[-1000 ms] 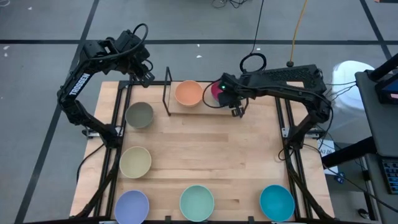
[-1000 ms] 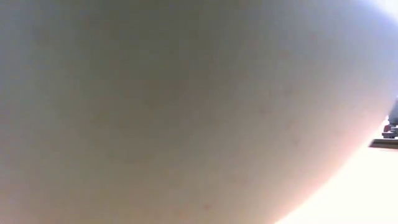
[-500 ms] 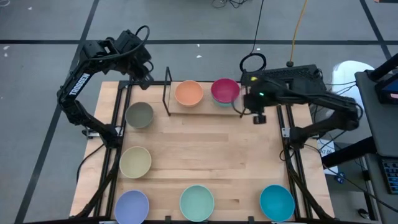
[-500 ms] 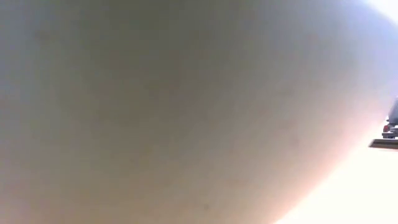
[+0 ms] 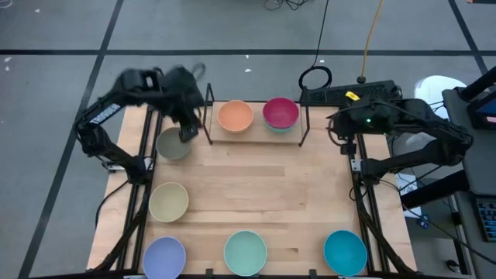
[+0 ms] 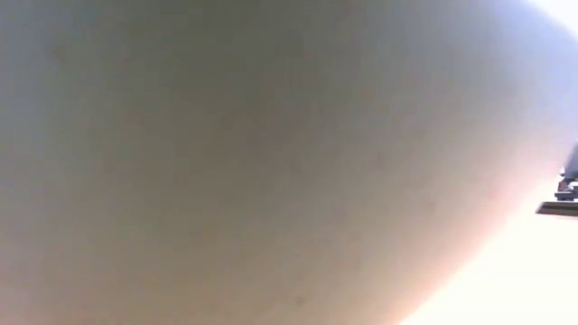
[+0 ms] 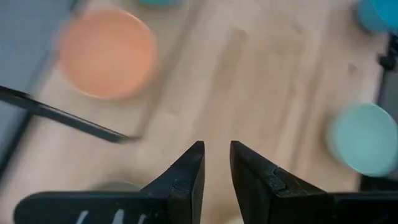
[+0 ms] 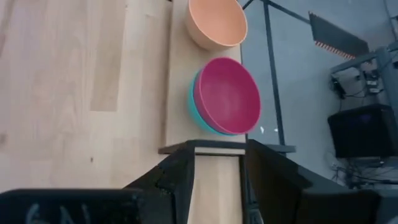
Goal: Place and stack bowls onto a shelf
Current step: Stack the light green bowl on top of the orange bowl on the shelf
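Wooden table (image 5: 256,194) with the shelf (image 5: 256,128) at its far edge: orange bowl (image 5: 235,115) and magenta bowl (image 5: 280,112), stacked on a teal bowl (image 8: 194,102), sit on it. Left gripper (image 5: 186,133), jaws slightly apart and empty, hangs over the grey-olive bowl (image 5: 172,145) left of the shelf. Right gripper (image 8: 217,180), open, empty, is right of the shelf.

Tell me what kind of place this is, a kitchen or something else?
Probably a robotics lab, not a kitchen: a wooden table framed by two mounted robot arms, cables on a grey floor, and coloured bowls laid out beside a small shelf.
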Controlling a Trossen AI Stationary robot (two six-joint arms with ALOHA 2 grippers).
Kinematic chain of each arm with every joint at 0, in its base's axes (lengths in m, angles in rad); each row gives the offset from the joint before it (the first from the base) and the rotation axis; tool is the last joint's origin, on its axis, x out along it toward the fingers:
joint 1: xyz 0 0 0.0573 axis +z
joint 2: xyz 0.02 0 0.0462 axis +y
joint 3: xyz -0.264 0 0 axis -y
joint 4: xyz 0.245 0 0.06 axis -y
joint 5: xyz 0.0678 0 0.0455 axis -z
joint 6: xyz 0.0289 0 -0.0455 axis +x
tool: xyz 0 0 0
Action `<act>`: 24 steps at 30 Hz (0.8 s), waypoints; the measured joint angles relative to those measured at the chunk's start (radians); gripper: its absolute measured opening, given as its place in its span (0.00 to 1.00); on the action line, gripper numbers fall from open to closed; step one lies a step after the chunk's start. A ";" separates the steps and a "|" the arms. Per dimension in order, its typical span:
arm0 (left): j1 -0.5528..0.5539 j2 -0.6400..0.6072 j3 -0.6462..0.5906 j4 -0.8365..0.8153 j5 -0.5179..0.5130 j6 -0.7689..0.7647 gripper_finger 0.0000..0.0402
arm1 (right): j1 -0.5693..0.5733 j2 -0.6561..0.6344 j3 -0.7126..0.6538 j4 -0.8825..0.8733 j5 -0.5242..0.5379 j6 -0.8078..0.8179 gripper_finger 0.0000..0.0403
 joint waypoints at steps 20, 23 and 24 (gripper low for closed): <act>-0.641 0.028 -0.519 0.638 -0.068 -0.994 0.20 | 0.000 -0.069 0.000 -0.016 0.015 -0.119 0.33; -0.675 0.062 -0.569 0.684 -0.069 -1.057 0.20 | 0.000 -0.073 0.000 -0.016 0.015 -0.120 0.33; -0.688 0.073 -0.582 0.686 -0.070 -1.067 0.20 | 0.000 -0.073 0.000 -0.016 0.015 -0.125 0.33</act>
